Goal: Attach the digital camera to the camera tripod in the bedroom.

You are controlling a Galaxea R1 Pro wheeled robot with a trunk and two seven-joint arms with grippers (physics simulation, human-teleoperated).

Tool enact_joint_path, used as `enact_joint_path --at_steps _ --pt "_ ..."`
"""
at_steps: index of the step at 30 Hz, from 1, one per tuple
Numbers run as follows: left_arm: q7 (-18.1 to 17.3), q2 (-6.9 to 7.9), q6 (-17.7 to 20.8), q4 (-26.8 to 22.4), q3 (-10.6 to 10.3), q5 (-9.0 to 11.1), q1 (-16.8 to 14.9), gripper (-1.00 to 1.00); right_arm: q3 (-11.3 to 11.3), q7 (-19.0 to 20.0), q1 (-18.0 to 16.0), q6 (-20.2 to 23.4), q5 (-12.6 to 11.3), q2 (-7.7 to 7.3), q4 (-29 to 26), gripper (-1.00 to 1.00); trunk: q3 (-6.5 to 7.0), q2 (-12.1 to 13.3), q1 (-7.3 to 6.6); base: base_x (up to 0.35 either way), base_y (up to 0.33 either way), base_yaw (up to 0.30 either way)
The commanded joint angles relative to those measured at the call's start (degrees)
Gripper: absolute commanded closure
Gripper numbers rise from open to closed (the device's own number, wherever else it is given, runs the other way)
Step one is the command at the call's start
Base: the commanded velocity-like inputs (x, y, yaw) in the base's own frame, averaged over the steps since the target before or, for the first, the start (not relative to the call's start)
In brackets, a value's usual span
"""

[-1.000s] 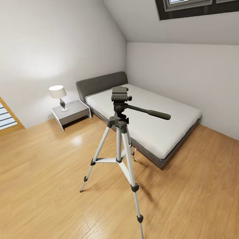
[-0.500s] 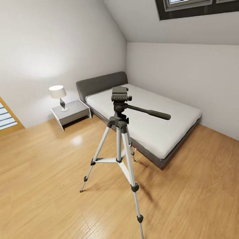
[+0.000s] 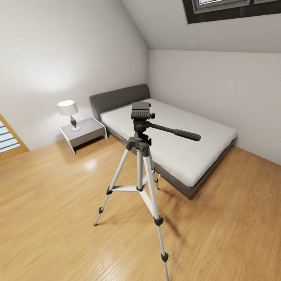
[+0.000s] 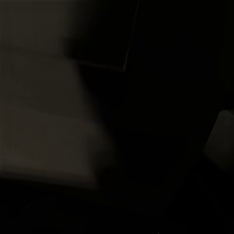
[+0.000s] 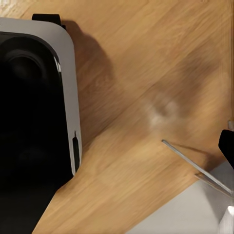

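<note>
In the head view, a wood-framed slatted panel (image 3: 7,137) cuts in at the left edge of the bedroom, above the light wood floor (image 3: 50,203). Next comes a low grey nightstand (image 3: 84,134) against the white wall, carrying a small table lamp (image 3: 68,112) with a white shade. Just beside the nightstand begins the grey low bed (image 3: 164,136), its dark headboard against the wall and its white mattress running toward the right wall, under the sloped ceiling and the dark-framed skylight (image 3: 230,9) at the top right.

The camera tripod (image 3: 140,171) stands upright on the floor in the middle of the view, in front of the bed's near side. Its three silver legs are spread, with black joints and feet. Its black head is bare on top, and its long black handle (image 3: 175,132) points right, over the mattress as seen from here.

The left wrist view is almost wholly dark, with only a dim grey blur, so the left claw's state cannot be told.

The right wrist view looks down on wood floor, with part of the robot's base (image 5: 39,97), a grey-edged, dark body, on one side. Thin grey rods cross a corner of that view. The right claw's state cannot be told either.
</note>
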Motion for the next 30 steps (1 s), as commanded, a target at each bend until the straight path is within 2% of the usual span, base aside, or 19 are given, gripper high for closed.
enact_joint_path --at_steps 1,8,12,14,15,16,17,19,20,21,22,23,25,26,30 --pt "0.1 0.0 -0.1 0.0 -0.5 0.4 0.0 1.0 0.1 -0.1 -0.1 -0.4 0.2 -0.04 0.2 -1.0 -0.05 0.0 0.0 0.0 0.0 0.0" --pt "0.1 0.0 -0.1 0.0 -0.5 0.4 0.0 1.0 0.2 0.3 -0.1 -0.2 0.7 -0.14 -1.8 -1.0 -0.05 0.0 0.0 0.0 0.0 0.0" --pt "0.1 0.0 -0.1 0.0 -0.5 0.4 0.0 1.0 0.1 0.6 -0.2 2.1 0.7 -0.43 -8.6 -1.0 -0.05 0.0 0.0 0.0 0.0 0.0" --pt "0.1 0.0 -0.1 0.0 -0.5 0.4 0.0 1.0 0.1 0.5 -0.2 5.8 0.7 -0.7 -15.8 -1.0 -0.05 0.0 0.0 0.0 0.0 0.0" --pt "0.1 0.0 -0.1 0.0 -0.5 0.4 0.0 1.0 0.0 0.3 -0.2 12.9 0.7 -0.89 -27.0 -1.0 -0.05 0.0 0.0 0.0 0.0 0.0" --pt "0.1 0.0 -0.1 0.0 -0.5 0.4 0.0 1.0 0.0 0.3 -0.1 14.8 0.6 -0.9 -29.6 -1.0 -0.05 0.0 0.0 0.0 0.0 0.0" --pt "0.1 0.0 -0.1 0.0 -0.5 0.4 0.0 1.0 0.0 0.2 -0.1 18.6 0.5 -0.92 -34.3 -1.0 -0.05 0.0 0.0 0.0 0.0 0.0" --pt "0.1 0.0 -0.1 0.0 -0.5 0.4 0.0 1.0 0.0 0.1 -0.5 22.3 0.4 -0.93 -37.7 -1.0 -0.05 0.0 0.0 0.0 0.0 0.0" --pt "0.1 0.0 -0.1 0.0 -0.5 0.4 0.0 1.0 -0.1 0.1 -1.7 25.5 0.5 -0.93 -39.9 -1.0 -0.05 0.0 0.0 0.0 0.0 0.0" --pt "0.1 0.0 -0.1 0.0 -0.5 0.4 0.0 1.0 -0.1 0.1 -5.0 29.0 0.4 -0.88 -41.8 -1.0 -0.05 0.0 0.0 0.0 0.0 0.0" --pt "0.1 0.0 -0.1 0.0 -0.5 0.4 0.0 1.0 -0.1 0.2 -6.4 29.8 0.4 -0.84 -42.2 -1.0 -0.05 0.0 0.0 0.0 0.0 0.0" --pt "0.1 0.0 -0.1 0.0 -0.5 0.4 0.0 1.0 -0.1 0.4 -9.4 31.1 0.2 -0.67 -42.4 -1.0 -0.05 0.0 0.0 0.0 0.0 0.0" --pt "0.1 0.0 -0.1 0.0 -0.5 0.4 0.0 1.0 -0.1 0.6 -12.3 31.9 0.1 -0.51 -42.0 -1.0 -0.05 0.0 0.0 0.0 0.0 0.0" --pt "0.1 0.0 -0.1 0.0 -0.5 0.4 0.0 1.0 -0.1 0.7 -15.0 32.4 0.0 -0.43 -41.5 -1.0 -0.05 0.0 0.0 0.0 0.0 0.0" --pt "0.1 0.0 -0.1 0.0 -0.5 0.4 0.0 1.0 -0.1 1.8 -20.8 33.2 -0.4 -0.24 -41.0 -1.0 -0.05 0.0 0.0 0.0 0.0 0.0"
